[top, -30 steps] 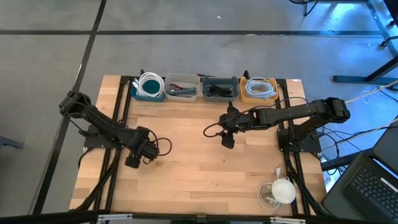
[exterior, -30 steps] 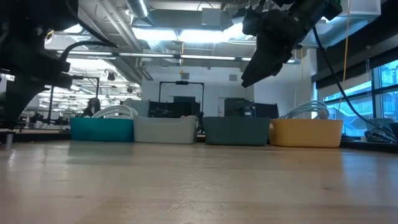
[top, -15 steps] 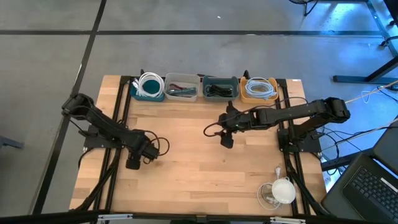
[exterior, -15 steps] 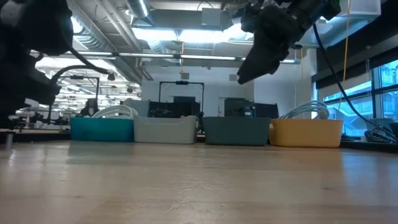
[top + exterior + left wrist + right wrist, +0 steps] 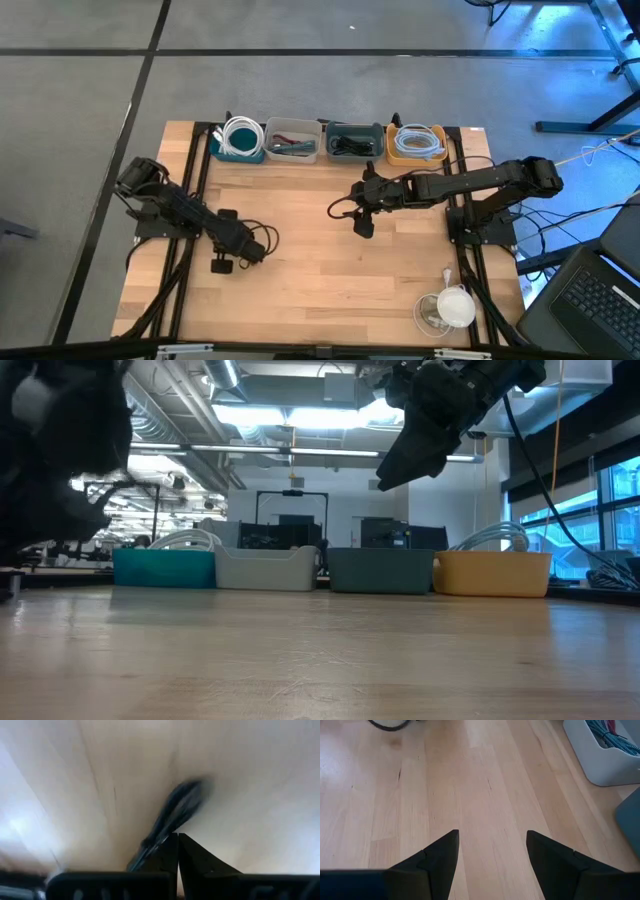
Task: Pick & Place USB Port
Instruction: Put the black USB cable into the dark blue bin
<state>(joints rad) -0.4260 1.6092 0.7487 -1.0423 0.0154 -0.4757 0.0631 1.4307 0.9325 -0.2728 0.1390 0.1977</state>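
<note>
High cam straight down over whole table [image 5: 330, 290]. Low cam at tabletop level, facing the bins [image 5: 265, 568], which both share. Wrist cams look down at the wood, left very close.

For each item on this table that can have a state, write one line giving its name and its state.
Left gripper: shut, empty, low over the table.
Right gripper: open, empty, raised over mid-table.
Teal bin: holds a white cable coil.
White bin: holds red and teal cables.
Dark bin: holds dark cables.
Yellow bin: holds a pale cable coil.
</note>
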